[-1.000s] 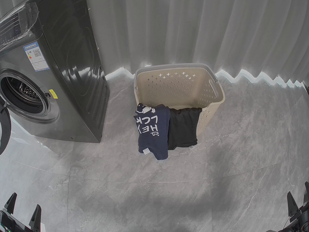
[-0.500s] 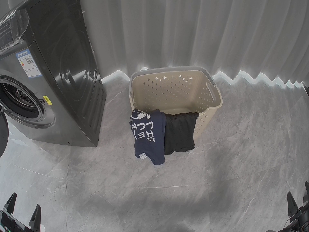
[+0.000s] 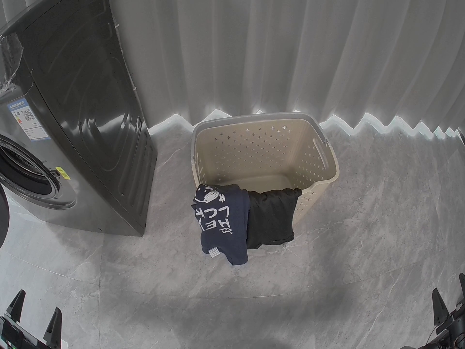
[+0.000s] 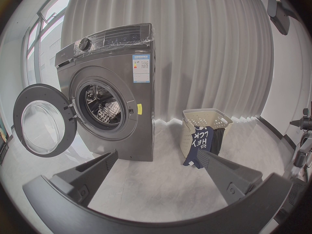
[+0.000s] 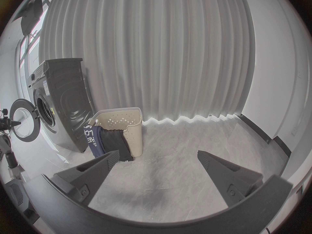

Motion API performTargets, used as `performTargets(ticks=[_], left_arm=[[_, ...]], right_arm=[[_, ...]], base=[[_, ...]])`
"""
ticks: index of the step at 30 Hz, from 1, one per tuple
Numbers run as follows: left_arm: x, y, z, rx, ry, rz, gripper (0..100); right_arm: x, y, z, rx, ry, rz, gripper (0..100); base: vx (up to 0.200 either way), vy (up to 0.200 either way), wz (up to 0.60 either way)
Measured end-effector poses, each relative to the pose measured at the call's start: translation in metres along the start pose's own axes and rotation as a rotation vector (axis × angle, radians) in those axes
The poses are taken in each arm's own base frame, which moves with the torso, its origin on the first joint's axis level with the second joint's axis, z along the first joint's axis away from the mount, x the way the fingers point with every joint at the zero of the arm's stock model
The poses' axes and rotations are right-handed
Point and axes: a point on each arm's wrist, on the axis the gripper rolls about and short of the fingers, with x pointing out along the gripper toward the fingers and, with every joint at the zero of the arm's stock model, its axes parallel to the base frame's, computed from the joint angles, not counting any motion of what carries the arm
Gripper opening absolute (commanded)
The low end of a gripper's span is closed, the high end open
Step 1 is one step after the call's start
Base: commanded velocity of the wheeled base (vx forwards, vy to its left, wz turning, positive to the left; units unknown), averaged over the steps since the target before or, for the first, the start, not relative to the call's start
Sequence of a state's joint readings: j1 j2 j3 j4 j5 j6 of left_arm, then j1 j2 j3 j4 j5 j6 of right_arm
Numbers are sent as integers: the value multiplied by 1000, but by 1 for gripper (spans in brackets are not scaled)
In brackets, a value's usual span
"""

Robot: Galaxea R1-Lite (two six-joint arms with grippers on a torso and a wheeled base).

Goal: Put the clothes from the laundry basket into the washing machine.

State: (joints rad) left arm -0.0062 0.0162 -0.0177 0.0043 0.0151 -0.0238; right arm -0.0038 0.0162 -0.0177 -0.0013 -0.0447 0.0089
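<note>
The whole robot has moved closer to the laundry basket (image 3: 261,118) beside the washing machine (image 3: 82,136), with the blue shirt (image 3: 223,224) and black cloth (image 3: 271,216) over its near rim; the left gripper (image 4: 156,152) and right gripper (image 5: 158,153) are wide open and empty, so nothing is picked up yet.

Beige laundry basket (image 3: 261,144) stands upright, navy printed top (image 3: 222,225) and black garment (image 3: 271,218), maybe a shirt, draped over its near rim. Grey washing machine (image 3: 82,122) nearby, door (image 4: 42,121) open.

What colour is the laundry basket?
The basket is beige with a grey rim and small star-shaped holes; the head view shows it best.
</note>
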Motion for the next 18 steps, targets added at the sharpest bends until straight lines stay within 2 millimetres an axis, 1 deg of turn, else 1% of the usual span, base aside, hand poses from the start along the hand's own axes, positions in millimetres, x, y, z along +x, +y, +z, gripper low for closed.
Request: performTargets(ticks=[2, 10, 17, 18], left_arm=[[0, 0, 0, 2, 0, 0, 100], [0, 0, 0, 0, 0, -1, 100], [0, 0, 0, -2, 0, 0, 100], [0, 0, 0, -1, 0, 0, 100]], right_arm=[[0, 0, 0, 0, 0, 2, 100], [0, 0, 0, 0, 0, 1, 100], [0, 0, 0, -1, 0, 1, 100], [0, 0, 0, -1, 0, 1, 100]], base=[[200, 0, 0], [0, 0, 0], [0, -200, 0], [0, 0, 0]])
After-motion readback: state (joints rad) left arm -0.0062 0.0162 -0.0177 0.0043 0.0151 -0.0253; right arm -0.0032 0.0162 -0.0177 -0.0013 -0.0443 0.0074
